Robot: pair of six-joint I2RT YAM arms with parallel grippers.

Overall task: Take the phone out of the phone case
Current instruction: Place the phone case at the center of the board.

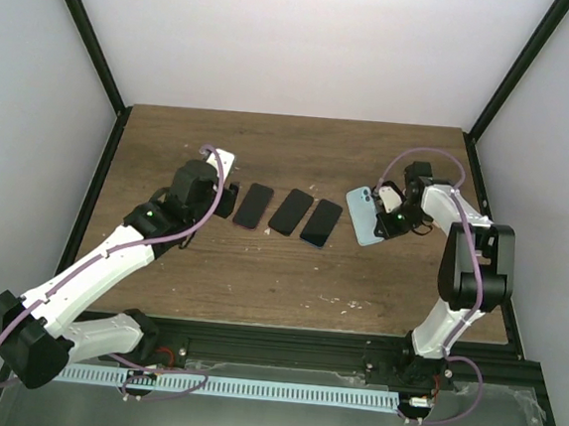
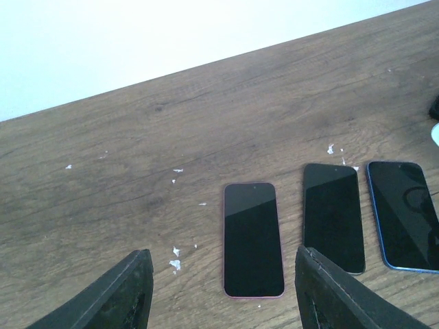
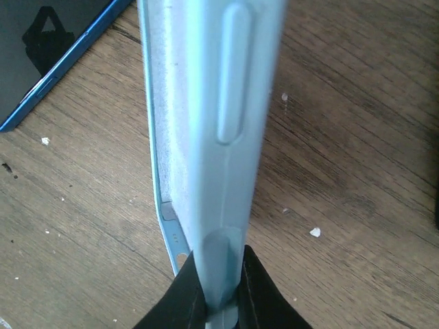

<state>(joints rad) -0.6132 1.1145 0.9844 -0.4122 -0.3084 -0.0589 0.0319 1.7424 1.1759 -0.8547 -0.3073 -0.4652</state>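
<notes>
My right gripper is shut on one edge of a light blue phone case and holds it tilted above the table. In the right wrist view the case stands edge-on between my fingers; its pale inner lining shows and I see no phone in it. Three phones lie face up in a row: a pink-edged one, a black one and a blue-edged one. My left gripper is open and empty, hovering just left of the pink-edged phone.
The blue-edged phone lies just left of the held case. Small white flecks dot the wooden table. Black frame posts and white walls close in the back and sides.
</notes>
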